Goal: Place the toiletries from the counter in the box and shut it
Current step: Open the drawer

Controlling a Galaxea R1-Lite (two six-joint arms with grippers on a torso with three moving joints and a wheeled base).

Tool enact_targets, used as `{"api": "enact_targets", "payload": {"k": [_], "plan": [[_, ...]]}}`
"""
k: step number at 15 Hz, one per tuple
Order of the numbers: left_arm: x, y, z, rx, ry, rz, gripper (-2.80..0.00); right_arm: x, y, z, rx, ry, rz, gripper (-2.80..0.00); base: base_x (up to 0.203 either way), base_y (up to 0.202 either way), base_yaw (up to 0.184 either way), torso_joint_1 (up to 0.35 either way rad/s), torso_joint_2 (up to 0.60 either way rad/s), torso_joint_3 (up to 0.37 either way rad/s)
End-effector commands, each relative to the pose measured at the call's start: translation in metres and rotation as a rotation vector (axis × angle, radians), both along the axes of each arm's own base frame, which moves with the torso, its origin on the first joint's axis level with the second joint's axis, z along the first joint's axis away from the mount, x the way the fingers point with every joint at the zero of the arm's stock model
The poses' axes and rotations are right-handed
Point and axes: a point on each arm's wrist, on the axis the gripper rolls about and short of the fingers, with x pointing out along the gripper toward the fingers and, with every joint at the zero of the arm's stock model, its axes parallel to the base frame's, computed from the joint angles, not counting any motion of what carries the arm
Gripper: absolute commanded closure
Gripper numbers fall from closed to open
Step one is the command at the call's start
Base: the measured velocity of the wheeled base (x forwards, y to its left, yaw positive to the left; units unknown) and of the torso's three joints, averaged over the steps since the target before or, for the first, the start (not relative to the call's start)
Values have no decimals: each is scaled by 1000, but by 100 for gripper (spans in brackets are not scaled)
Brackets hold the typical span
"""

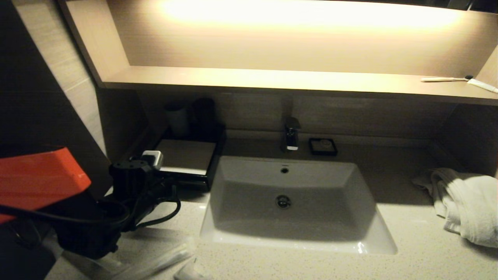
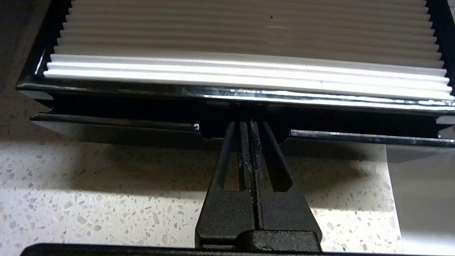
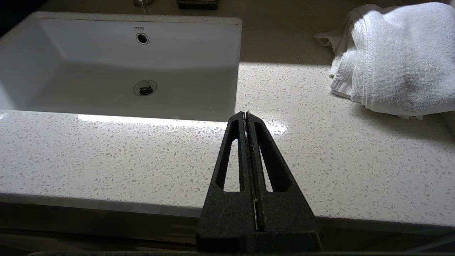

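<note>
Counter point(image 2: 106, 185); shut left tool point(image 2: 250, 124) against box point(image 2: 142, 89)

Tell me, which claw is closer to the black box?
Left. The left claw, shut, has its tips at the front of the box. The right claw hangs over the counter's front edge, beyond the basin.

place: hotel-style bathroom vanity | evidence: white basin point(image 1: 295, 202) at centre, chrome tap point(image 1: 291, 134) at 12 o'clock, speckled stone counter point(image 1: 420, 256) | lit wooden shelf point(image 1: 272, 77) at 12 | folded white towel point(image 1: 467, 202) at 3 | soap dish point(image 1: 322, 146) at 1
</note>
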Motion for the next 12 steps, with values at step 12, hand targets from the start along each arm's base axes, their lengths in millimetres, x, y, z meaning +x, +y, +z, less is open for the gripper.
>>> {"api": "enact_targets", "payload": {"k": [12], "plan": [[13,-3,-3,0,-18,13,0,0,0,0,0,0,1,0,0,0,0,0,0,0]]}}
